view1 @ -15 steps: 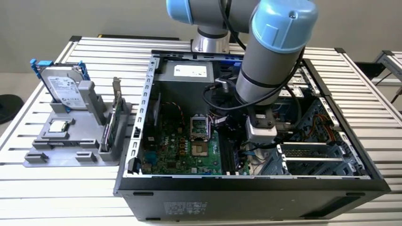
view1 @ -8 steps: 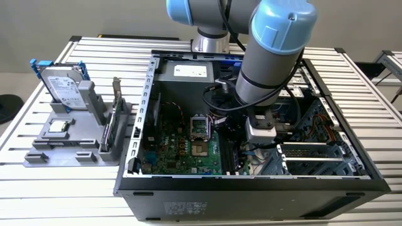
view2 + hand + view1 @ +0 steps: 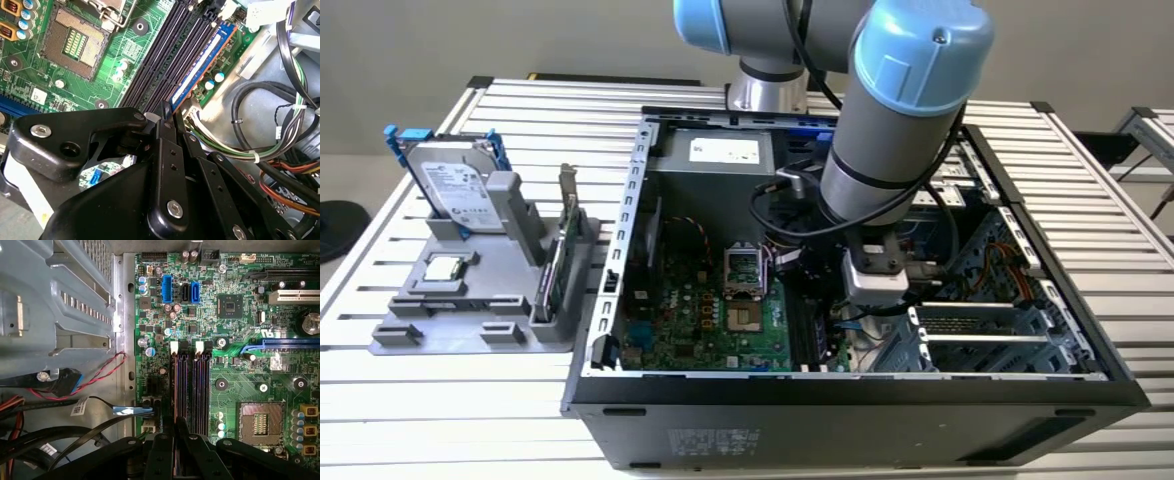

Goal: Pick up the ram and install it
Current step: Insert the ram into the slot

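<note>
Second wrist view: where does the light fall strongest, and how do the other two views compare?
Second wrist view: strong light glares on the bare metal case floor beside the green motherboard. First wrist view: that board is lit evenly. Exterior view: the open black computer case is dim inside, under the grey-and-blue arm.

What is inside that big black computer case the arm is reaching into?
Inside the black computer case lie a green motherboard, its empty processor socket, cables, and the gripper over the dark-blue ram stick. The arm covers the slots beneath it.
</note>
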{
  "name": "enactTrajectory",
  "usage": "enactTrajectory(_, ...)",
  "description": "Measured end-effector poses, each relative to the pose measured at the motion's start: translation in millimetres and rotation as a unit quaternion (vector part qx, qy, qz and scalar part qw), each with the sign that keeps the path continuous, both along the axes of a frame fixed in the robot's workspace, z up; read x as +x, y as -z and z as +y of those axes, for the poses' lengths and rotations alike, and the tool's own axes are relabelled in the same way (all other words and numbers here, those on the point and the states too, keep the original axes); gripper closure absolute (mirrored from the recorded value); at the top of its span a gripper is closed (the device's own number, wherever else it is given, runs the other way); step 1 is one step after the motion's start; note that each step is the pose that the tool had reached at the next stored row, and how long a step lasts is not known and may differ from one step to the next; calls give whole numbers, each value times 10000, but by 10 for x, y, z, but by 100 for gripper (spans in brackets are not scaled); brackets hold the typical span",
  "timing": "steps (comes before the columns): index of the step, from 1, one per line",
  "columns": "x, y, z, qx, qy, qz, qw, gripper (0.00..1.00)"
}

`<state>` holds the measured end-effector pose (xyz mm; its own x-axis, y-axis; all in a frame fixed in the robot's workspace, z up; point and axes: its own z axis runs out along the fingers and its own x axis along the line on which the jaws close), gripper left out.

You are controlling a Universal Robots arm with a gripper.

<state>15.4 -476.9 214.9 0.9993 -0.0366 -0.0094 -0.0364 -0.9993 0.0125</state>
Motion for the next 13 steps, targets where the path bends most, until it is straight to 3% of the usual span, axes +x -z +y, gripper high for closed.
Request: enactTrajectory(13, 0, 2, -1, 0, -91, 0, 10000, 100)
